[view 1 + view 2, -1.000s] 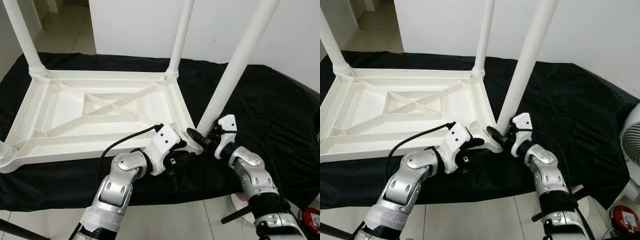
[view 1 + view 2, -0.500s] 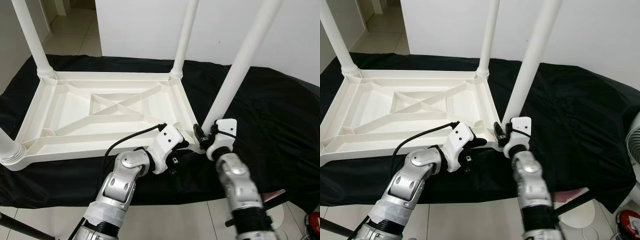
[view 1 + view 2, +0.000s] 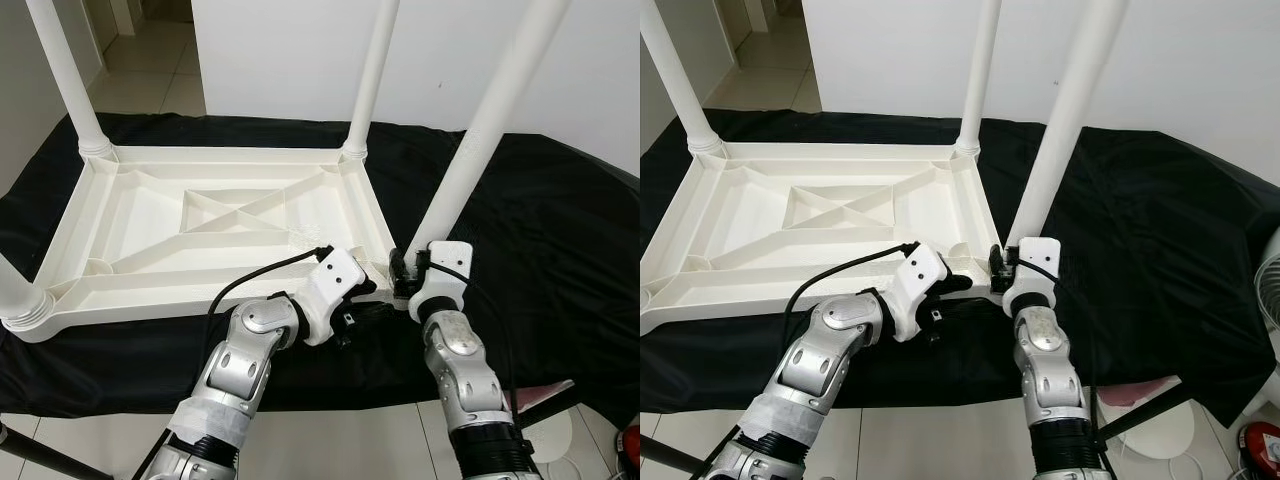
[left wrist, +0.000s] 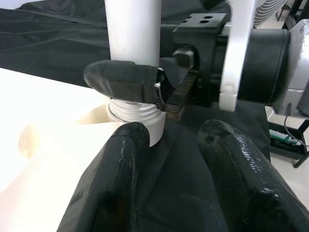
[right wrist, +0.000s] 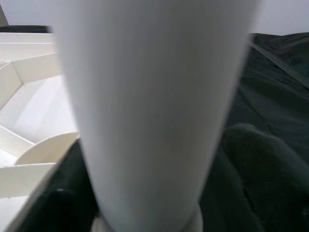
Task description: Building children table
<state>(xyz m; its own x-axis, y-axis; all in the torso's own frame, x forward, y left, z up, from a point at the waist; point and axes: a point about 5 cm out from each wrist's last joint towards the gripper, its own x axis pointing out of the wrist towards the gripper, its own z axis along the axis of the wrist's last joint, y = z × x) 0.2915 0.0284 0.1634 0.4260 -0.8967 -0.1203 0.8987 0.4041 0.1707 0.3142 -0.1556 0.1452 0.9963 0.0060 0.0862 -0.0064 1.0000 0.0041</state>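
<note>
The white plastic table (image 3: 150, 290) lies upside down on a black cloth. Legs stand up from its corners. The near right leg (image 3: 480, 130) sits in its corner socket (image 4: 137, 121), leaning a little to the right. My right gripper (image 3: 400, 275) is shut on this leg just above the socket, and in the right wrist view the leg (image 5: 154, 106) has a finger on each side. My left gripper (image 3: 368, 305) rests low at the same corner of the table. Its fingers (image 4: 116, 164) are open, with bare cloth between them.
Three more legs stand at the far right (image 3: 365, 80), far left (image 3: 70, 85) and near left (image 3: 15, 295) corners. A white wall rises behind the cloth. A fan (image 3: 1270, 290) with a white base (image 3: 1150, 430) and a red object (image 3: 1260, 440) are on the floor to my right.
My right forearm has swung in from the right to point straight at the leg, with the gripper turned around its base. The left gripper stays at the corner. The camera shifted slightly.
</note>
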